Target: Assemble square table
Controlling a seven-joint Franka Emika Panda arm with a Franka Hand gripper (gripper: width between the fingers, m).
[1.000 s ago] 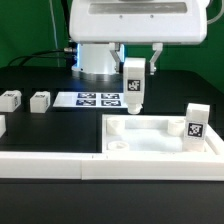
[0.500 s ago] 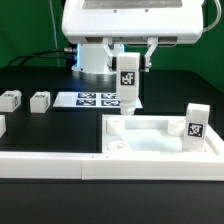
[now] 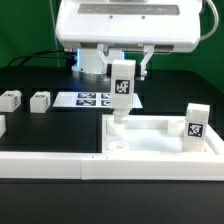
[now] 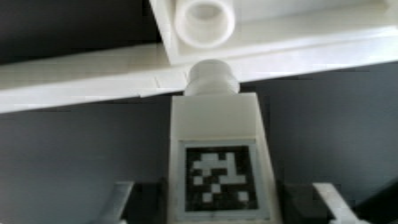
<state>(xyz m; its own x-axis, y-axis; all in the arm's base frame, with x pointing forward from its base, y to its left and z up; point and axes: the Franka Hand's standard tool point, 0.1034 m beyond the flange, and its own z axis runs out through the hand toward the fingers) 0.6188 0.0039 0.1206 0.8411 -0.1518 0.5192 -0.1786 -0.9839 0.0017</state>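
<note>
Squarely, the end effector (image 3: 124, 66) clamps one upright leg (image 3: 121, 97).

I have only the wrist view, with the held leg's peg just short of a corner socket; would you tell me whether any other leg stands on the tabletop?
Observer: Yes, one standing leg is upright on the tabletop, at its end toward the exterior view's right.
Operator: Thank you. Are there any spare legs in sight?
Observer: Two loose legs lie on the black table, to the exterior view's left of the marker board.
Operator: And is my leg upright?
Observer: The held leg seems to lean slightly, its top toward the exterior view's right and its lower end above the tabletop's near corner on the exterior view's left.
</note>
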